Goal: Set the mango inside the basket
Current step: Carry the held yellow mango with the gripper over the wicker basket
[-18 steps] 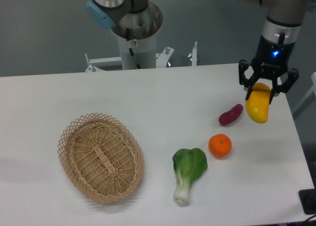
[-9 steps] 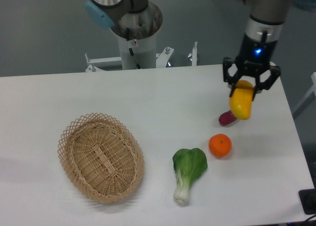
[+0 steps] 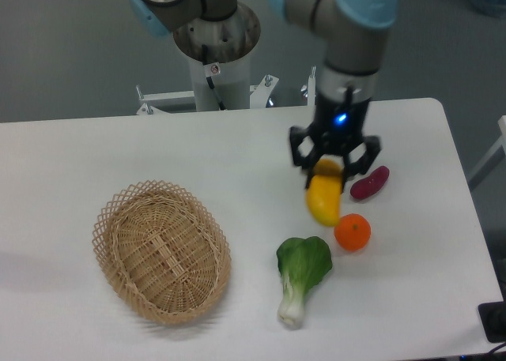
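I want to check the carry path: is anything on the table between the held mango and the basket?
Nothing visible blocks it. The gripper holds the mango, and bare table runs left to the basket. The bok choy lies below that line; the orange and sweet potato sit to the right.

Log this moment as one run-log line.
phase: carrying | hand: shut on mango, lifted above table | basket: holds nothing, to the left of the mango | nearby: orange, sweet potato, bok choy
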Tool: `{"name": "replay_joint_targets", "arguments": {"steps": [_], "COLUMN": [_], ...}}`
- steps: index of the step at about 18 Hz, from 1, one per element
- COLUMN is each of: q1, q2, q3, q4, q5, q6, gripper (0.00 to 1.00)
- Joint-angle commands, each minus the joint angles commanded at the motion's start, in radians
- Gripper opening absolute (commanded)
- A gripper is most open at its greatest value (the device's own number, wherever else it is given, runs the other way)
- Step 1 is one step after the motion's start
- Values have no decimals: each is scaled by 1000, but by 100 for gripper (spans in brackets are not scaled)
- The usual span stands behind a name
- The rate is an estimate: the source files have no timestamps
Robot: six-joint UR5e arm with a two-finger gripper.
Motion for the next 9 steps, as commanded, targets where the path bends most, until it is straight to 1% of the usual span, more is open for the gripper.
{"name": "replay_joint_targets", "arguments": {"steps": [3,5,9], "q1": [-120,-177,-252], "q2": [-72,-94,-118], "q3": [5,3,-29], "q4": [98,109,109], "q5": [81,120,121], "q6": [-169,-221,-275], "gripper": [49,49,49]}}
